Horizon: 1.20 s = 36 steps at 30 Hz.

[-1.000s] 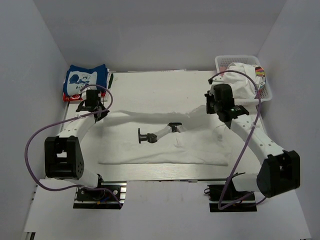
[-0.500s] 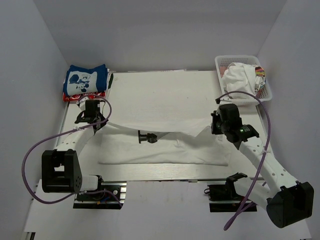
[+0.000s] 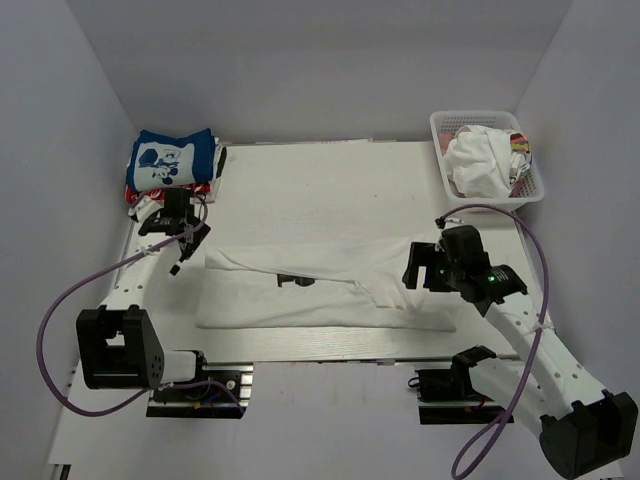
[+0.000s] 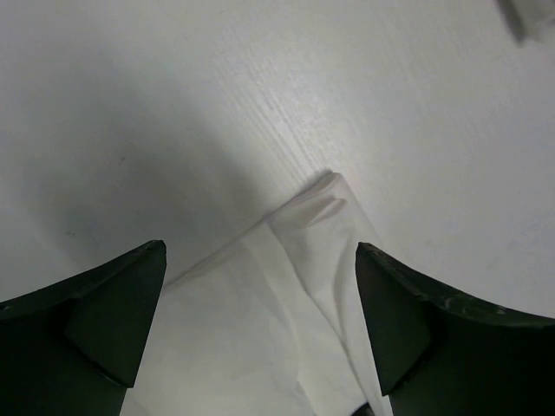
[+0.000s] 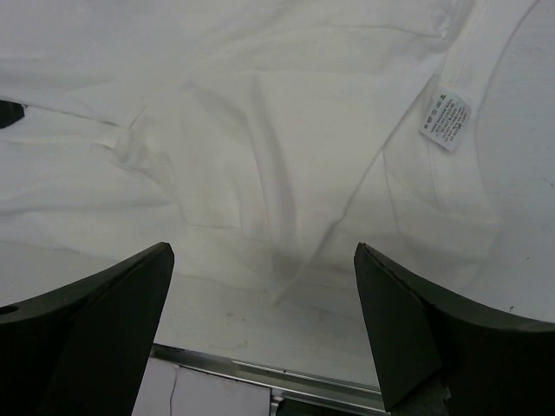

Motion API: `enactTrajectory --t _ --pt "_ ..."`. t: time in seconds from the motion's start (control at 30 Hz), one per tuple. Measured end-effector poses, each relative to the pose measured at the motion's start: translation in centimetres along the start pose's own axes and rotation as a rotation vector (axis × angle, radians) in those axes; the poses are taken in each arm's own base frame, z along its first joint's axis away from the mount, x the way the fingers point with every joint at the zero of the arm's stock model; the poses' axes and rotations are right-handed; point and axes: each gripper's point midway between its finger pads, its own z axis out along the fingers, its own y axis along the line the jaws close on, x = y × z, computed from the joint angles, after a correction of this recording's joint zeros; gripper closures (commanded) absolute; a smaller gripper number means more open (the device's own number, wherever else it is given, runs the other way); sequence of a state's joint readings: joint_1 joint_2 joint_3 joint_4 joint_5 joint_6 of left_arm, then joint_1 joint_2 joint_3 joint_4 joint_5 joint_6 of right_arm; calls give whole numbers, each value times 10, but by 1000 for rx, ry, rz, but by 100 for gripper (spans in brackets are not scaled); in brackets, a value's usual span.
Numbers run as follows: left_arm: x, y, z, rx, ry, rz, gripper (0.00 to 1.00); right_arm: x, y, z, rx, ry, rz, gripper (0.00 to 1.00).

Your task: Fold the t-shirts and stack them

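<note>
At desk [image 3: 320, 190] centre, large plain white cloth t-shirt [image 3: 330, 290] lies flat, long axis 9 to 3 o'clock. Left jaws and right jaws open, empty, above its ends. Folded blue printed t-shirt [image 3: 170, 160] at 10 o'clock; white plastic basket [image 3: 440, 150] at 2.

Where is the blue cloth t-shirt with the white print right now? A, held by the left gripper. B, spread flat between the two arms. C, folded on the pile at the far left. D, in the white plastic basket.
C: the blue t-shirt with the white print lies folded on top of a red patterned t-shirt at the far left.
</note>
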<state>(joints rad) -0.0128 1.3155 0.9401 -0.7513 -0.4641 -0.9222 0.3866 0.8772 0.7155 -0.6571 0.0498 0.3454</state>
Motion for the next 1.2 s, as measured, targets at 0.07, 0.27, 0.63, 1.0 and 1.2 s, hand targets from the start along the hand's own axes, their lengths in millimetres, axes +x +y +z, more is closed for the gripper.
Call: enactTrajectory --t 0.07,0.27,0.63,1.0,1.2 --pt "-12 -14 -8 39 -11 -16 0 -7 2 -5 -8 -32 4 10" --pt "-8 -52 -10 165 68 23 0 -24 14 1 -52 -63 3 10" --pt "47 -80 33 127 283 175 9 7 27 64 -142 65 46 10" --pt "58 -51 44 -52 306 192 65 48 3 80 -47 134 101 10" --pt "62 -39 44 -106 318 195 100 45 2 84 -42 113 105 10"
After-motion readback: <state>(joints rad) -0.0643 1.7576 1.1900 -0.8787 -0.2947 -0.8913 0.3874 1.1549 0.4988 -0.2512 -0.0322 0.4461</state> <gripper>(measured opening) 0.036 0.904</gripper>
